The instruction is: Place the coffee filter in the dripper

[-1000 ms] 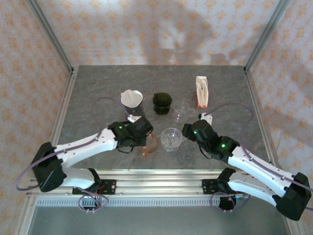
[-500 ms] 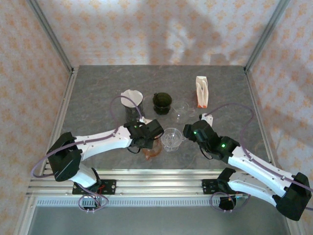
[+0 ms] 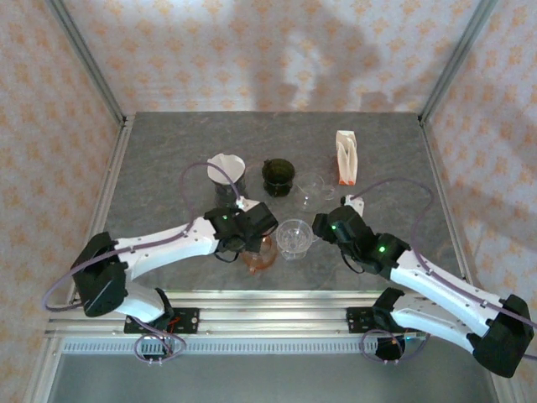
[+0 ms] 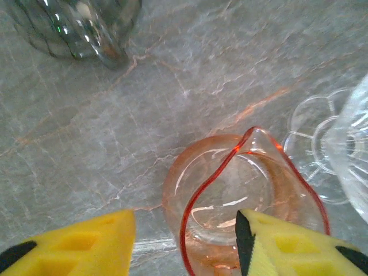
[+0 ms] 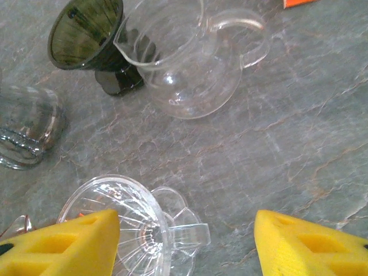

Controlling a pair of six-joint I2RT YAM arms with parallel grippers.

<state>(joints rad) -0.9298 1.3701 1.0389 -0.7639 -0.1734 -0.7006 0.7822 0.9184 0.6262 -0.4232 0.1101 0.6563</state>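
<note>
A grey, veined stone table (image 3: 168,151) stands inside walls of pale patterned paper. Toward its back left the white coffee filter (image 3: 225,166) sits upright in a ribbed glass (image 4: 75,26), just behind the left gripper. Just to the right of it is a dark green dripper (image 3: 278,176), then a clear glass server (image 3: 311,191) close against that dripper, and farther right a white and orange carton (image 3: 346,157). Nearer the arms a clear dripper (image 3: 294,238) stands on the table, with a pink glass pitcher (image 3: 260,252) just beside it on the left. The left jaws hang over the pink pitcher and are parted. In the left wrist view one yellow finger (image 4: 287,247) overlaps the pitcher's near rim, while the other finger (image 4: 75,244) lies well to the side over bare stone, so nothing is gripped. Whether the nearer finger touches the glass cannot be told. The right jaws sit just to the right of the clear dripper and are spread wide. Their yellow fingers (image 5: 57,247) flank the dripper's handle without closing on it, and they hold nothing.
</note>
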